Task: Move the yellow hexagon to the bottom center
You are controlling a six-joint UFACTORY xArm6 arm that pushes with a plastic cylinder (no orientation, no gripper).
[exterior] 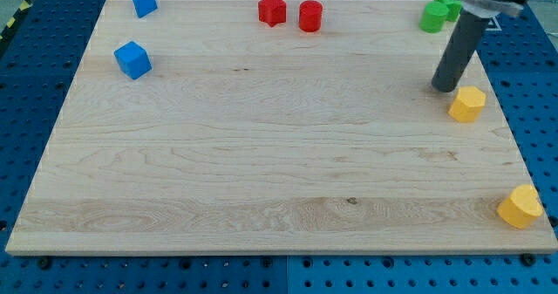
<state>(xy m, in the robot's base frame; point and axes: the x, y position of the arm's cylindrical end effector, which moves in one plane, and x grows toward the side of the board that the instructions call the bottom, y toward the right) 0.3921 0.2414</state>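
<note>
The yellow hexagon (467, 104) lies near the right edge of the wooden board (261, 154), about halfway up. My tip (445, 87) rests on the board just to the upper left of the hexagon, close to it or touching it. A second yellow block (520, 207), rounded on one side, sits at the board's bottom right corner.
Two green blocks (439, 11) lie at the top right, partly behind the rod. A red star (272, 10) and a red cylinder (310, 16) sit at the top centre. Two blue blocks lie at the top left, one (143, 1) at the top edge and one (132, 59) lower down.
</note>
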